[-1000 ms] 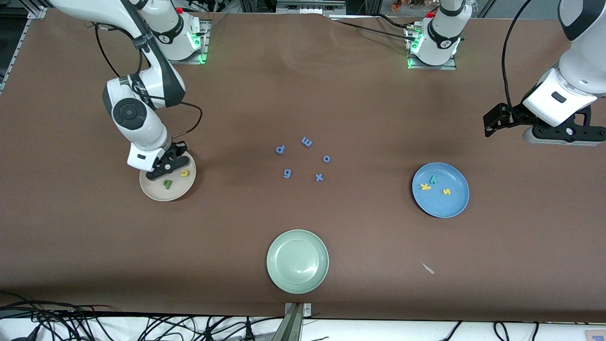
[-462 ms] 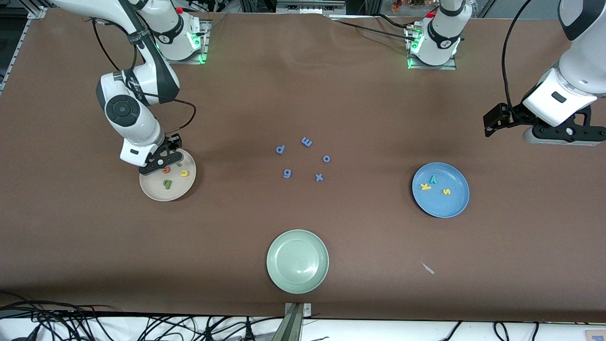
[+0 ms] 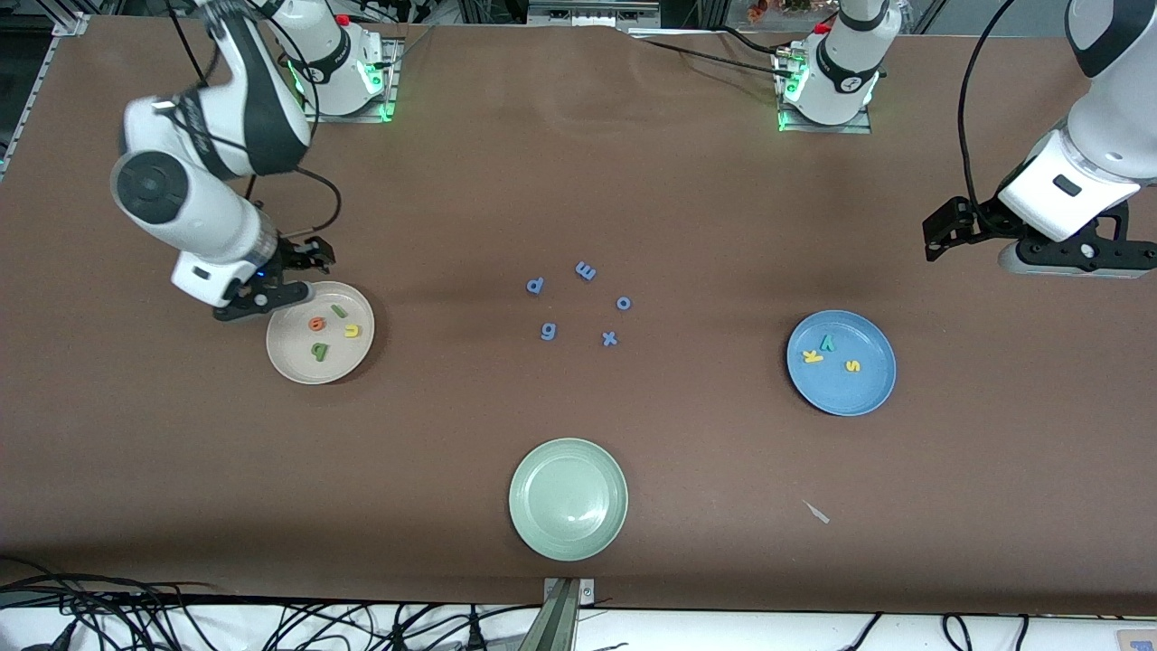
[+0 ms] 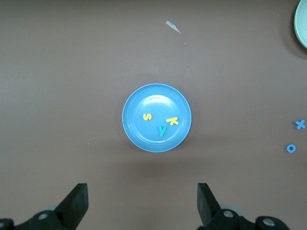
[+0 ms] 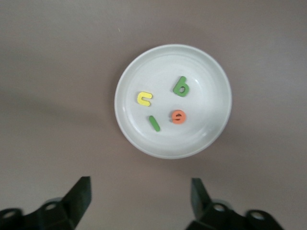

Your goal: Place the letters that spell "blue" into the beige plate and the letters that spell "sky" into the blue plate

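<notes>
Apparently done, all 4 letters of "blue" (image 5: 165, 103) lay in the beige plate (image 3: 291, 357) at the frame's left, the spread, empty right gripper (image 3: 262, 294) off its upper-left rim, "sky" (image 4: 160, 122) in the blue plate (image 3: 868, 391) below the released left gripper (image 3: 1071, 258)

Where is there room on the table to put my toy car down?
Bare tabletop runs between the beige plate and the blue letters, and again between those letters and the blue plate. The pale green plate holds nothing. It is crowded among the five blue letters and inside both filled plates.
</notes>
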{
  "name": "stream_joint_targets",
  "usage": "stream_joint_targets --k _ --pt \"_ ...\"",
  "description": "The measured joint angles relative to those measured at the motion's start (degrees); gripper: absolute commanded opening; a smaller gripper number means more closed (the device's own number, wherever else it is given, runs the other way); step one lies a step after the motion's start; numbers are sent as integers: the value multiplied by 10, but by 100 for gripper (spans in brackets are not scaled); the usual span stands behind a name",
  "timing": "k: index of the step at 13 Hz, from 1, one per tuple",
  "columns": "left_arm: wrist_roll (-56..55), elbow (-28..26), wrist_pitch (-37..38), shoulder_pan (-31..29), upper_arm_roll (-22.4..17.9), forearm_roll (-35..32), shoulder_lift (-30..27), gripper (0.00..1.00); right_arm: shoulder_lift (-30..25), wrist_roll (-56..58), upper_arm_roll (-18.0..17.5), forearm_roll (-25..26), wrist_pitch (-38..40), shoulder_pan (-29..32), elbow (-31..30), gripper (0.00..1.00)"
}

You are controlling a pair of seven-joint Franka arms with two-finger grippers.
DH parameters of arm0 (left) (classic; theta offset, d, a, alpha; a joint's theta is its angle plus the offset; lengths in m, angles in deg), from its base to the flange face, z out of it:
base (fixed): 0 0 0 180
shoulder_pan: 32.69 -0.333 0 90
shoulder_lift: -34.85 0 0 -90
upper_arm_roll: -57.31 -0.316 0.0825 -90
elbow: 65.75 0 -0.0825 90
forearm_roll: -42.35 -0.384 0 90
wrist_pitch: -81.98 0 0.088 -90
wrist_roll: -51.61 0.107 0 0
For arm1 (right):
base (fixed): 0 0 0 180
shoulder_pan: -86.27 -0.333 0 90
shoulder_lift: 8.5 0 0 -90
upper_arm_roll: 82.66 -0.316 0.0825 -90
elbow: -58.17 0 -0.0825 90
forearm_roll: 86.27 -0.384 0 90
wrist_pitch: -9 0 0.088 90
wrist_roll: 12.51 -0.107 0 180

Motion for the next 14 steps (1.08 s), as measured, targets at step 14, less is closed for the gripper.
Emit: stream_joint_targets --k 14 --pt "0 0 1 0 0 0 0 100 -45 3 98 -43 261 -17 214 100"
